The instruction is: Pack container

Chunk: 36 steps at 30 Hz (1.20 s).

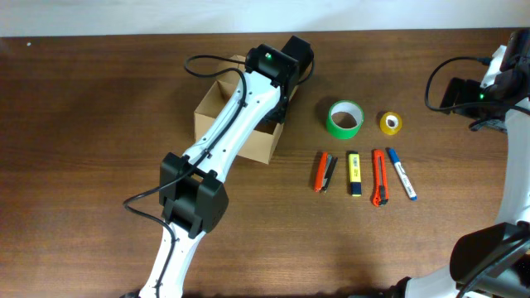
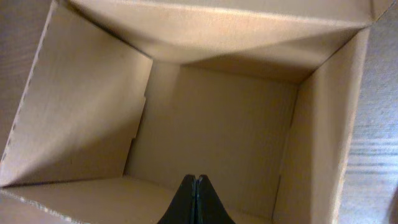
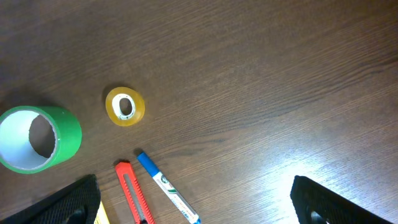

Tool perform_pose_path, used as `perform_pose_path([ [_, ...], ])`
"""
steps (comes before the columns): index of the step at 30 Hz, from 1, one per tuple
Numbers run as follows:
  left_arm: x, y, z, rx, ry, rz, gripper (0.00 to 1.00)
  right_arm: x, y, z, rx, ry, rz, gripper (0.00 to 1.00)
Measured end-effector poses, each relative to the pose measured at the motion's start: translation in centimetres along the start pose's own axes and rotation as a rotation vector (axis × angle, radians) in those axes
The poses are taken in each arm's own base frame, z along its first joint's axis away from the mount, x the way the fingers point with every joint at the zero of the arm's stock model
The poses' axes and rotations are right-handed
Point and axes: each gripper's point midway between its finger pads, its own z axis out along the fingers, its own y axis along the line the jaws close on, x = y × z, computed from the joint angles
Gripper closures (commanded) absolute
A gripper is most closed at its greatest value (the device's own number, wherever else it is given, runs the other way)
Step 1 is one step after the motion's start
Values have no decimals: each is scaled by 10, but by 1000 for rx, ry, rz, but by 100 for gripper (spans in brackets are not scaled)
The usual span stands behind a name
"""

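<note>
Overhead: box (image 1: 258,142) sits left of centre under the left arm (image 1: 228,128), with tapes (image 1: 345,119) and pens (image 1: 402,175) to its right. Left wrist: left gripper (image 2: 196,198) clenched, empty, over the bare box floor. Right wrist: right gripper (image 3: 194,202) spread wide, holding nothing. The cardboard looks light and thin-walled; pinch a wall's rim.

matt tan cardboard container (image 2: 224,124); dark wood-grain table (image 3: 261,81), slight sheen; glossy green tape roll (image 3: 38,138).
</note>
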Motion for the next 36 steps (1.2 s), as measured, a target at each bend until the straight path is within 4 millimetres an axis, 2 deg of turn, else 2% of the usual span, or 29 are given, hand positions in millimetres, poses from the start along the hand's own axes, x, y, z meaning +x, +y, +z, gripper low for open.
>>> perform_pose_path([
  [7,19,5,0,-23,76,1,98,-1,0,0,-1,-3,0,1],
  [15,40,3,9,-52,155,19,98,-2,0,0,-1,-7,0,1],
  [23,50,-12,6,-57,165,56,98,-3,0,0,-1,-13,0,1],
  [28,49,-20,4,-54,145,69,98,-4,0,0,-1,-15,1,1],
  [32,44,-12,5,-81,127,60,98,-4,0,0,-1,-16,1,1],
  [36,34,16,-1,-93,108,1,98,-4,0,0,-1,-15,1,1],
])
